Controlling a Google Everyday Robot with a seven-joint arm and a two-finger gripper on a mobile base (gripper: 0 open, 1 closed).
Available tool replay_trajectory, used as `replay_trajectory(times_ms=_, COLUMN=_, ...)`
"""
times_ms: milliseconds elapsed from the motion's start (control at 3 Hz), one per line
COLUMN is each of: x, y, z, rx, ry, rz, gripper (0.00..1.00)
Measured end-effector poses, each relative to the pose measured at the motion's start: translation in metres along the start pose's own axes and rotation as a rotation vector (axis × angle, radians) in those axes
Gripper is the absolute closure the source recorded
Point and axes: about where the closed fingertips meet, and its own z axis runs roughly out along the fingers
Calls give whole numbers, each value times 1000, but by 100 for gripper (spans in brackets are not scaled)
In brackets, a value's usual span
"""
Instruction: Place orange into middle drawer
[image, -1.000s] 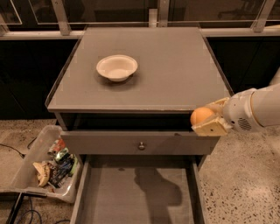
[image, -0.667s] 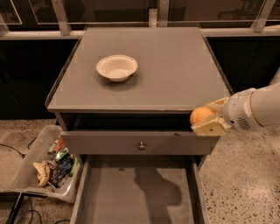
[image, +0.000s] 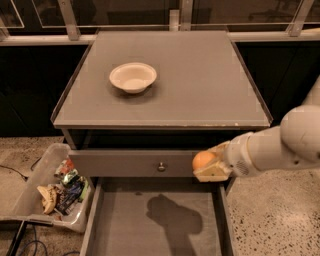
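Note:
My gripper (image: 209, 165) comes in from the right on a white arm and is shut on the orange (image: 203, 160). It holds the fruit in front of the right end of the knobbed drawer front (image: 135, 164), just above the open middle drawer (image: 155, 220). That drawer is pulled out wide below, with a flat grey floor and thin side walls. The arm's shadow lies on the drawer floor.
A cream-white shallow bowl (image: 133, 77) sits on the grey cabinet top (image: 210, 85). A clear bin (image: 30, 197) with snack packets stands on the speckled floor at the left. Cables lie at the bottom left. Dark windows run behind the cabinet.
My gripper with the orange has moved left and down, from beside the cabinet's right edge to in front of the knobbed drawer, over the open drawer.

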Motion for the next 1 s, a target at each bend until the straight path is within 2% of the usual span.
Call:
replay_trajectory(times_ms=333, x=28, y=26, z=52, rx=-34, ry=-6, rz=47, gripper=100)
replay_trajectory(times_ms=667, x=57, y=42, z=98, rx=-20, ry=-16, rz=73, gripper=100)
replay_trajectory(times_ms=1000, x=83, y=38, z=134, rx=40, ry=2, rz=83, gripper=100)
